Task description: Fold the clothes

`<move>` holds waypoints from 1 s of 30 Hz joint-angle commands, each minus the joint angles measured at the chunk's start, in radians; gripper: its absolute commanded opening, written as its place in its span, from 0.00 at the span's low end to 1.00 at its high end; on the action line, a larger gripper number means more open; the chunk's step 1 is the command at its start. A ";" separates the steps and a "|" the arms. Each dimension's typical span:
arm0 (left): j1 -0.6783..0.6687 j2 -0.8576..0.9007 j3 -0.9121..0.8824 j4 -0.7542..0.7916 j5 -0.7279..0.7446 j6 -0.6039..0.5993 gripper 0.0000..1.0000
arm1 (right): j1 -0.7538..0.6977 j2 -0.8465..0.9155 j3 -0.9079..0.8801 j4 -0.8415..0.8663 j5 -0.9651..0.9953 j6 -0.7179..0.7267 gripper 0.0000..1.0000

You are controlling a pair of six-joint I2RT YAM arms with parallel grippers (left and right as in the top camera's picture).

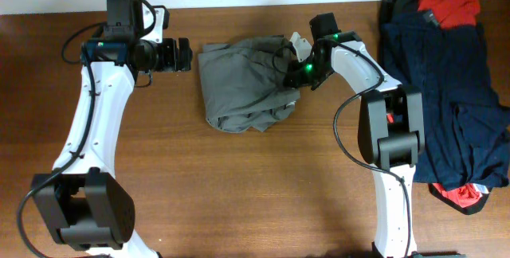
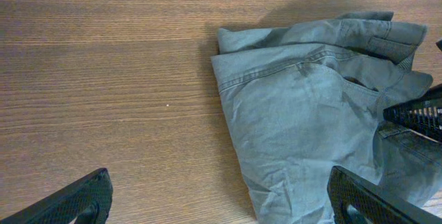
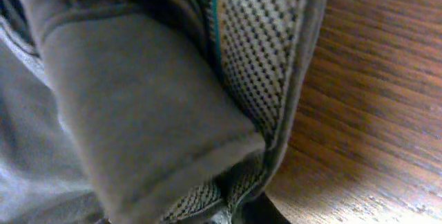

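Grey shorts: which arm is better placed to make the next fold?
Right. The right gripper appears to pinch the grey shorts at their right edge, fabric filling its wrist view. The left gripper is open beside their left edge, holding nothing.

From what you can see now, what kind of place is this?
Probably a robotics test bench, not a home: left arm and right arm stand at a wooden table, with grey shorts and a navy and red pile.
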 commanded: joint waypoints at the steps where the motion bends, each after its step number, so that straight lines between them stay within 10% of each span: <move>1: 0.001 -0.015 0.008 -0.001 -0.018 0.016 0.99 | 0.018 0.036 -0.009 -0.005 -0.012 0.003 0.08; 5: 0.001 -0.015 0.008 -0.001 -0.017 0.016 0.99 | 0.016 0.026 0.041 -0.065 -0.080 0.003 0.14; 8: 0.000 -0.015 0.008 -0.002 -0.008 0.016 0.99 | 0.003 0.006 0.153 -0.179 -0.076 0.003 0.73; 11: -0.014 -0.014 0.006 -0.001 0.037 0.016 0.99 | -0.029 -0.009 0.294 -0.305 -0.045 0.004 0.99; 19: -0.140 0.054 -0.009 -0.002 0.090 0.017 0.91 | -0.192 -0.012 0.562 -0.507 0.052 0.133 0.95; 25: -0.230 0.192 -0.009 0.009 0.088 0.093 0.16 | -0.292 -0.012 0.557 -0.535 0.048 0.141 0.95; 30: -0.248 0.349 -0.009 0.026 0.088 0.153 0.01 | -0.294 -0.012 0.557 -0.537 0.053 0.141 0.96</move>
